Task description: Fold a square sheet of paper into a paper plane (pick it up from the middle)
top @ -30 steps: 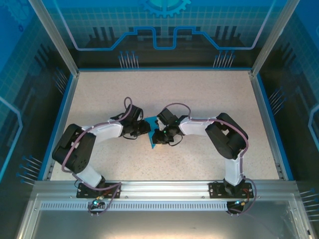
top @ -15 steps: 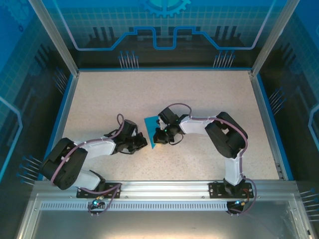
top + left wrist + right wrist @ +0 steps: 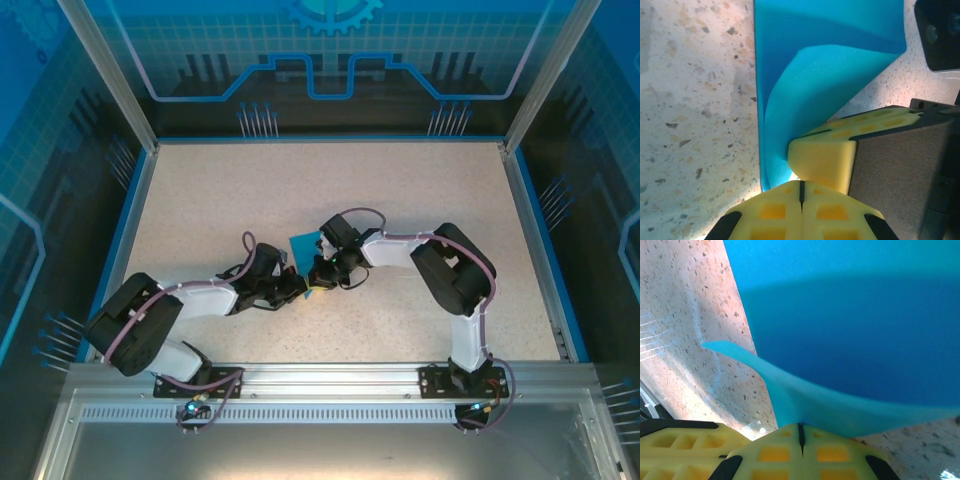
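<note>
Step in hand, as we judge it: an early fold, with one part of the paper lifted off the table to be carried over and creased. No pointed nose is formed yet, so most of the task remains.

Left arm: stretched low and forward from its base, forearm running toward table centre. Right arm: elbow raised, forearm reaching inward and left. The two wrists meet just in front of centre.

The square sheet of paper lies at table centre, between and partly under the two wrists. In the left wrist view the sheet lies partly flat, with one portion curling upward. In the right wrist view the sheet sends a raised ridge straight into the fingertips.

Left gripper: jaws clenched, seam tight, tips touching the sheet's near end. We cannot tell whether paper is caught between them.

Right gripper: jaws clenched, seemingly pinching the lifted ridge. One of its yellow fingers sits just beside the left tips.

Next move calls for, in our judgement: one gripper pinning the flat part while the other carries the lifted part across, edges aligned, then presses the crease. The grippers are crowded, so a collision or a skewed fold is the risk.
</note>
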